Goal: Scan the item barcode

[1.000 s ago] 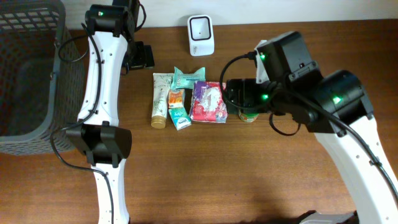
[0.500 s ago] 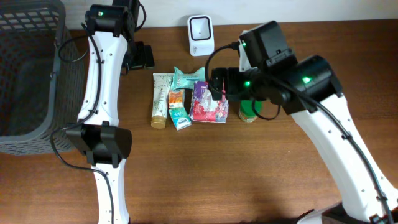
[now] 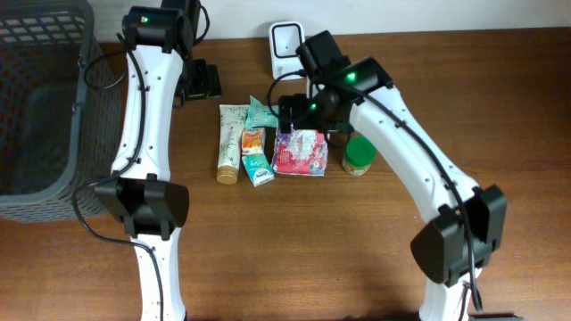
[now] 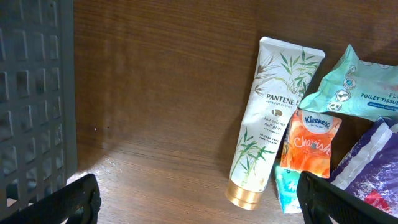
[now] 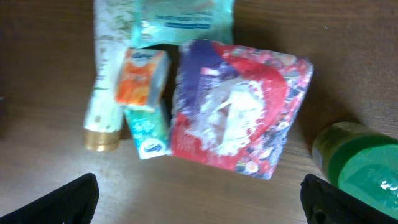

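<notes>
Above the red-purple packet [image 5: 236, 106], the right fingers [image 5: 68, 202] hang spread wide.

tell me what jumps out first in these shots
The huddle of small toiletries mid-table grabs the eye, above all the crinkly red and purple packet, with the right gripper hanging open just above it. A white Pantene tube lies in the same row, a green jar stands at the packet's other side, and a big dark basket fills the overhead view's left edge.
</notes>
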